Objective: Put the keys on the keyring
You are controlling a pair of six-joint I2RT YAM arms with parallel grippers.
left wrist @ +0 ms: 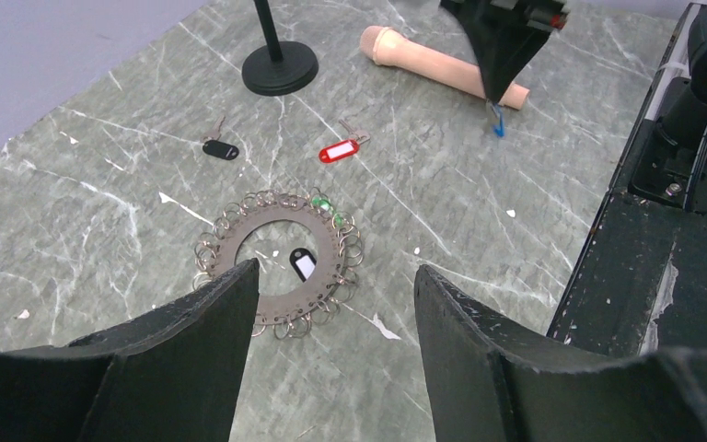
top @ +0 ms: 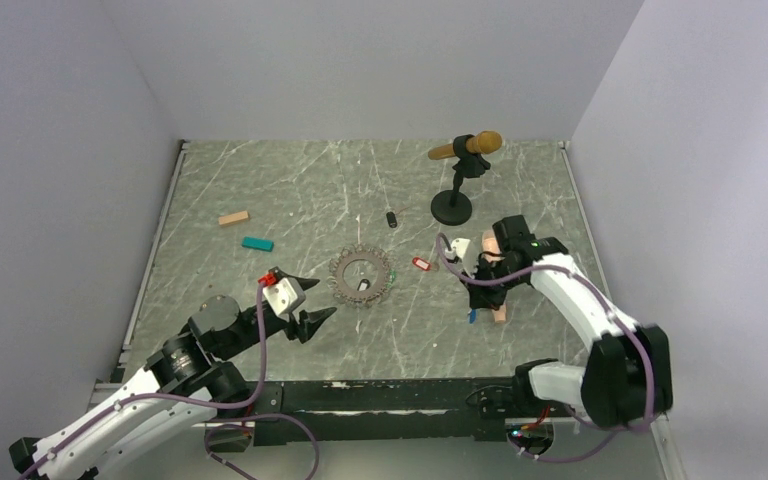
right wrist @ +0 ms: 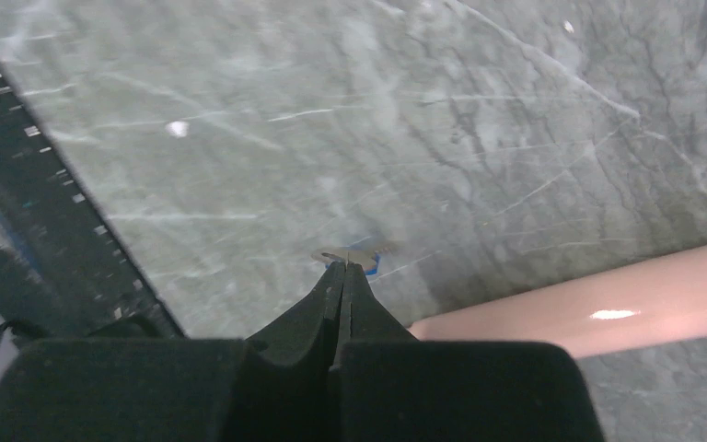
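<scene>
On your counter the keyring lies flat near the middle. It is a grey-brown flat hoop edged all round with small wire rings. In its open centre rests a black tag with a white face, and a green tag sits among the rings at its right rim. The red-tagged key lies loose on the counter just beyond the hoop, apart from it. Your right pincer is pressed together, pinching the blue-tagged key at its very tips. It is well to the right of the keyring, beside a peach cylinder. Your left pincer is spread wide with nothing between its fingers, on the near left side of the keyring.
</scene>
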